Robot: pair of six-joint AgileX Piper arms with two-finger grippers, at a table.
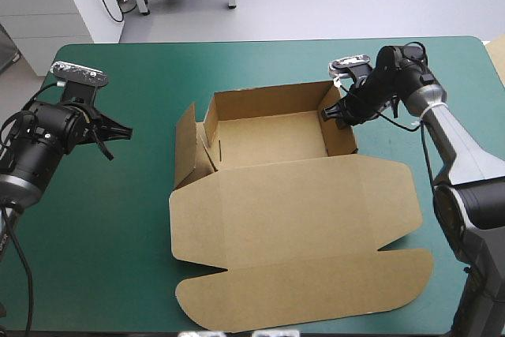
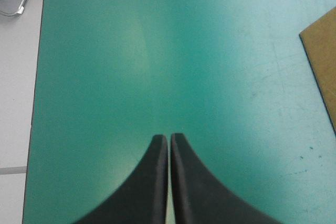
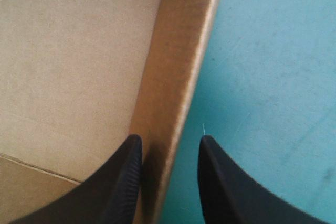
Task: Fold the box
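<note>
Box (image 1: 292,195): tray far, lid flat toward near tabletop (image 1: 118,219) edge. Right fingers (image 3: 123,182) apart astride wall; left fingers (image 2: 152,182) closed.

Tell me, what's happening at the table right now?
Left gripper shut, over bare cover. Right gripper open, straddling right wall of the box. Walls up, lid flat. Nothing in the way.

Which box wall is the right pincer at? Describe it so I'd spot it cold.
On the teal-green table lies the brown box, tray toward the far edge, lid flat toward the near one. The wall meant is the tray's right side, which the right pincer straddles, one finger each side. The left side has a loose flap leaning outward; this one has none.
</note>
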